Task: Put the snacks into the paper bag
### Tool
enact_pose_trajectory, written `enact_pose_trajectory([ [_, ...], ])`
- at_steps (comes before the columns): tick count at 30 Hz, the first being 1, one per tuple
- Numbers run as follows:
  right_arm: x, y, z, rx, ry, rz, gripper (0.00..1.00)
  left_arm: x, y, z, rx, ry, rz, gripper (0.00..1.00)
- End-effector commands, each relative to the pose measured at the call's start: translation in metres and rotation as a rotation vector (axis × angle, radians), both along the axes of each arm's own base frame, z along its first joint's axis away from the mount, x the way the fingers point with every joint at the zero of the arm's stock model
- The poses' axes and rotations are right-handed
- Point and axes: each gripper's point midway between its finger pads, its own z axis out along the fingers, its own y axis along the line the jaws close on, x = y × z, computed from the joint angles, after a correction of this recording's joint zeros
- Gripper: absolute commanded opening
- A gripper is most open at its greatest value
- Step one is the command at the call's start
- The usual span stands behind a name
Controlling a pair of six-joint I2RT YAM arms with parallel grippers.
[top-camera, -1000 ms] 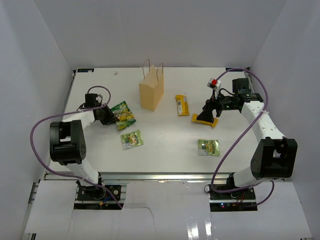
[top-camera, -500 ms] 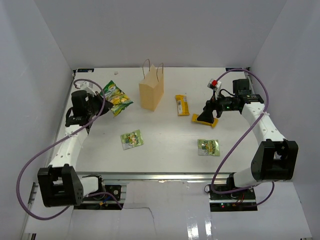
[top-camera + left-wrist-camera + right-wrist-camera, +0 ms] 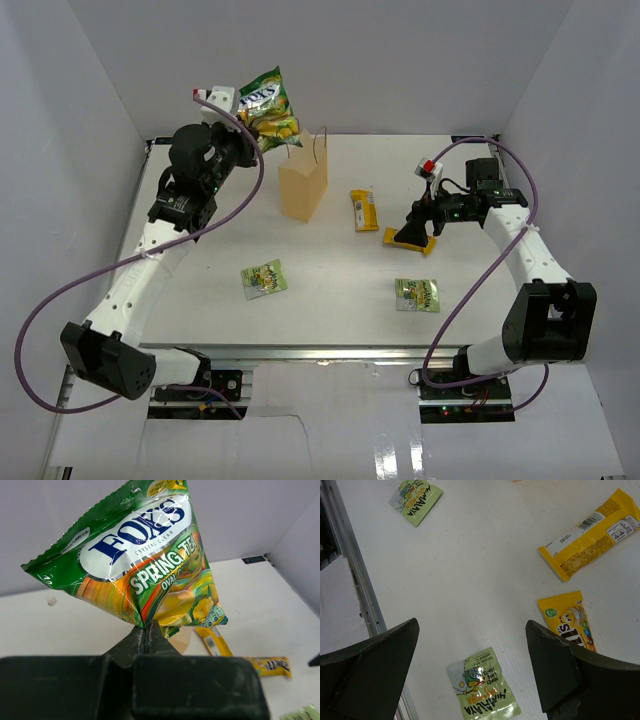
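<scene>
My left gripper (image 3: pixel 250 125) is raised high, just left of the top of the tan paper bag (image 3: pixel 302 188). It is shut on the bottom edge of a green Fox's packet (image 3: pixel 268 103), which also shows in the left wrist view (image 3: pixel 140 555) above the pinched fingertips (image 3: pixel 145 630). My right gripper (image 3: pixel 412 232) is open and empty, held well above a yellow M&M's packet (image 3: pixel 389 236). The right wrist view shows that packet (image 3: pixel 567 620) by the right finger. A yellow bar (image 3: pixel 364 210) lies right of the bag. Two green packets (image 3: pixel 264 277) (image 3: pixel 417 294) lie flat nearer the front.
White walls close in the table on three sides. A metal rail (image 3: pixel 320 352) runs along the near edge. A small red and white object (image 3: pixel 429 167) sits by the right arm's wrist. The right wrist view shows both green packets (image 3: pixel 482 690) (image 3: pixel 415 500) and the bar (image 3: pixel 592 532).
My left arm has lifted the green Fox's packet off the table at the left and carried it up and right, close to the bag's top. The right arm has not moved.
</scene>
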Motion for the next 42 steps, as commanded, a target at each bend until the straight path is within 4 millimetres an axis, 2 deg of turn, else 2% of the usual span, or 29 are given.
enact_pose_trajectory([
  [1,-0.006,0.002,0.013,0.016,-0.040,0.010,0.93,0.025,0.007,0.032,0.157,-0.133,0.113,0.00],
  [3,-0.006,0.002,0.014,0.013,-0.046,0.010,0.93,0.035,0.002,0.043,0.182,-0.169,0.134,0.00],
  [4,-0.007,0.001,0.014,0.010,-0.048,0.007,0.93,0.046,0.000,0.040,0.213,-0.168,0.164,0.00],
  [7,-0.008,0.000,0.013,0.004,-0.053,0.006,0.93,0.059,-0.005,0.040,0.238,-0.182,0.195,0.00],
  [8,-0.009,0.000,0.012,0.003,-0.052,0.006,0.93,0.067,-0.010,0.034,0.257,-0.177,0.196,0.00],
  [9,-0.009,0.000,0.012,0.001,-0.054,0.007,0.93,0.069,-0.013,0.039,0.258,-0.188,0.198,0.00],
  [11,-0.009,-0.001,0.011,-0.006,-0.056,0.002,0.93,0.075,-0.025,0.034,0.267,-0.184,0.185,0.00],
  [16,-0.007,-0.002,0.011,-0.011,-0.062,0.001,0.93,0.078,-0.045,0.022,0.284,-0.173,0.176,0.00],
  [19,-0.007,-0.002,0.009,-0.010,-0.056,0.000,0.93,0.079,-0.056,0.024,0.277,-0.189,0.190,0.00],
  [23,-0.007,-0.001,0.008,-0.007,-0.051,0.003,0.93,0.079,-0.064,0.013,0.293,-0.173,0.205,0.00],
  [31,-0.005,0.000,0.006,-0.003,-0.046,0.007,0.93,0.089,-0.072,-0.001,0.323,-0.162,0.239,0.00],
  [42,-0.005,0.001,0.005,0.003,-0.046,0.017,0.93,0.103,-0.067,-0.020,0.390,-0.141,0.300,0.00],
])
